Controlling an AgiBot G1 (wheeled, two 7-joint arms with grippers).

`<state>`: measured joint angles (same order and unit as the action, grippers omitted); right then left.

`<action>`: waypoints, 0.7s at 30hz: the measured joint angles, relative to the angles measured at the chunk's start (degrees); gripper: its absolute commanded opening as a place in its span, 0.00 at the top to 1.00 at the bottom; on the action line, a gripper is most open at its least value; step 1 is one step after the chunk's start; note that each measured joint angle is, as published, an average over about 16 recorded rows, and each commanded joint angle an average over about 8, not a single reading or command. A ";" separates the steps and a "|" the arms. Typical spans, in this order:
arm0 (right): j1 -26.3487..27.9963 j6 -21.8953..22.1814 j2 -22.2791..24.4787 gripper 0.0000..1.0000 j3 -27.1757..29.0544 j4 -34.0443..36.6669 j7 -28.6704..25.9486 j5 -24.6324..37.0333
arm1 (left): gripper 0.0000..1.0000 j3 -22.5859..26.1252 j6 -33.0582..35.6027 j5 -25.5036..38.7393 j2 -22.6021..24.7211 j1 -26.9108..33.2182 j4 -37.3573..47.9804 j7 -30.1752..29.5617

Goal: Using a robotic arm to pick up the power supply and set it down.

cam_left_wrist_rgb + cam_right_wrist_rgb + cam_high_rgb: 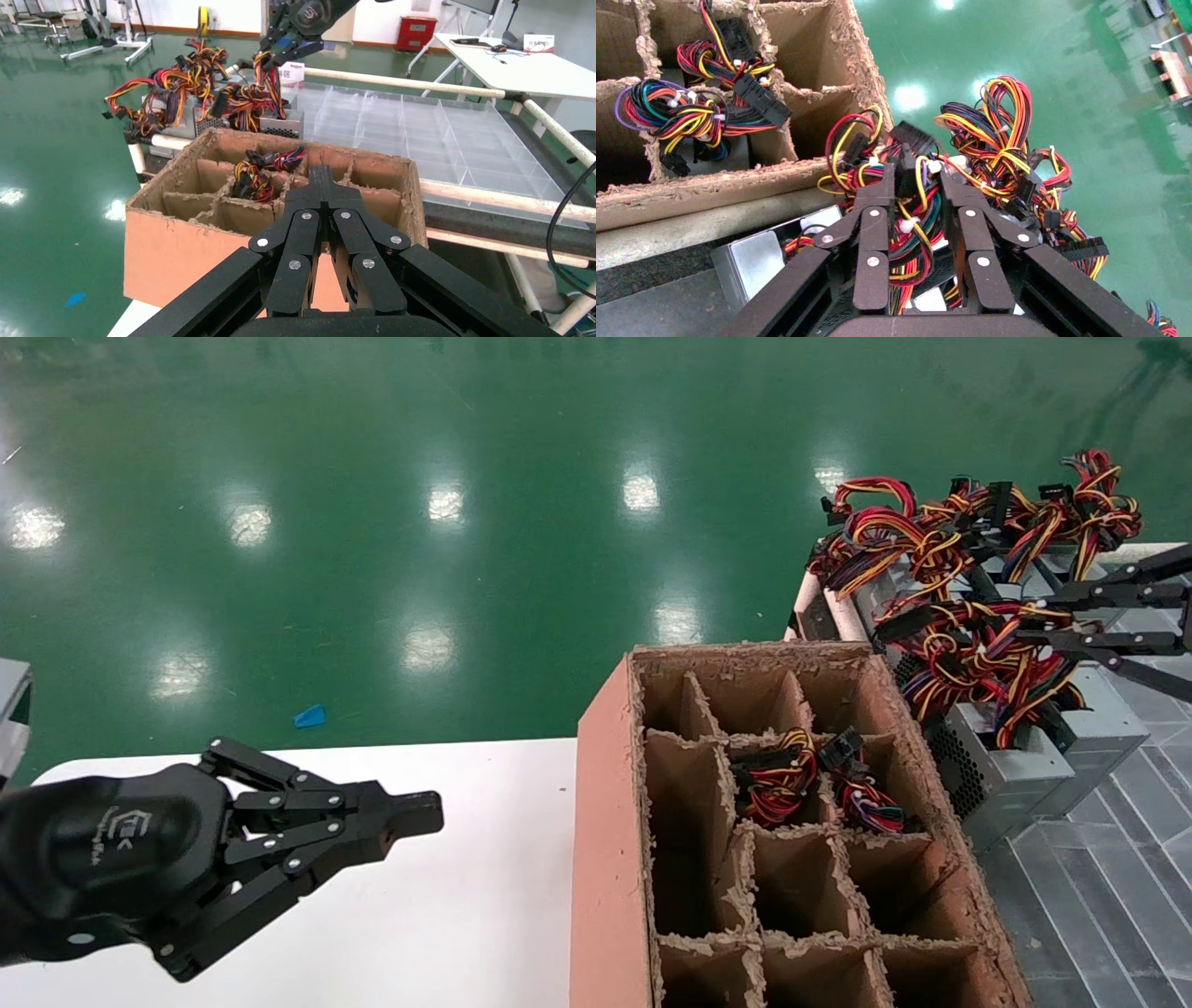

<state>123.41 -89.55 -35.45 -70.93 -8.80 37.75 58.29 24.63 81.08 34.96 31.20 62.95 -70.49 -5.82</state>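
- Head view shows the right pincer [1029,621] reaching in from the right edge over a cluster of grey metal power supplies, its two black fingers spread to either side of a bundle of red, yellow, orange and black wires [978,663].
- Right wrist view puts the same pincer [916,168] around those wires [912,232]: the fingers stand narrowly apart with a black connector and the coloured cables between them; whether the pads press the bundle I cannot tell.
- Below that bundle sits the power supply [1001,775], a grey sheet-metal box with a perforated side, standing just beside the right wall of the cardboard divider box [605,822].
- More power supplies with tangled wires [987,528] stand behind it, on a rack [1090,896] with clear plastic compartments and pale tube rails.
- The cardboard divider box is brown, with ragged cardboard partitions forming cells; two neighbouring cells in its middle row hold wire bundles [810,789], and the other visible cells look bare.
- The left pincer [410,817] hovers over the white bench [466,915] to the left of the cardboard box, well apart from the power supplies, its fingertips pressed together and holding nothing.
- Left wrist view confirms this pincer [322,182] closed tip to tip, pointing toward the cardboard box [183,260].
- Beyond the bench lies a glossy green floor [466,477] with a small blue scrap [310,715] on it.
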 measured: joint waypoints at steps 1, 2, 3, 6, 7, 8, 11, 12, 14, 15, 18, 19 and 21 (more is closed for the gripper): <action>0.18 -0.03 0.01 0.00 -0.04 0.06 -0.06 0.02 | 1.00 0.00 0.00 0.00 0.00 0.00 0.00 0.00; 0.38 -0.06 0.03 0.00 -0.08 0.10 -0.14 0.04 | 1.00 0.00 0.00 0.00 0.00 0.00 0.00 0.00; 0.60 -0.09 0.06 0.00 -0.13 0.14 -0.24 0.08 | 1.00 0.00 0.00 0.00 0.00 0.00 0.00 0.00; 1.33 -0.16 0.24 0.00 -0.31 0.15 -0.65 0.25 | 1.00 0.00 0.00 0.00 0.00 0.00 0.00 0.00; 1.62 -0.17 0.33 0.00 -0.38 0.12 -0.81 0.32 | 1.00 0.00 0.00 0.00 0.00 0.00 0.00 0.00; 1.94 -0.20 0.44 0.00 -0.45 0.06 -0.96 0.38 | 1.00 0.00 0.00 0.00 0.00 0.00 0.00 0.00; 3.04 -0.33 0.95 0.00 -0.58 -0.36 -1.33 0.49 | 1.00 0.00 0.00 0.00 0.00 0.00 0.00 0.00; 3.44 -0.37 1.17 0.00 -0.63 -0.59 -1.42 0.53 | 1.00 0.00 0.00 0.00 0.00 0.00 0.00 0.00; 4.30 -0.41 1.69 0.00 -0.72 -1.14 -1.58 0.61 | 1.00 0.00 0.00 0.00 0.00 0.00 0.00 0.00; 4.72 -0.43 1.97 0.00 -0.78 -1.44 -1.68 0.66 | 1.00 0.00 0.00 0.00 0.00 0.00 0.00 0.00; 5.58 -0.52 2.66 0.00 -0.66 -2.43 -2.07 0.64 | 1.00 0.00 0.00 0.00 0.00 0.00 0.00 0.00; 5.67 -0.53 2.87 0.00 -0.48 -2.88 -2.28 0.58 | 1.00 0.00 0.00 0.00 0.00 0.00 0.00 0.00; 5.56 -0.53 3.24 0.00 0.07 -3.94 -2.79 0.37 | 1.00 0.00 0.00 0.00 0.00 0.00 0.00 0.00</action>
<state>128.96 -90.08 -32.21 -70.86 -12.74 34.96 58.66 24.63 81.08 34.96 31.20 62.95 -70.49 -5.82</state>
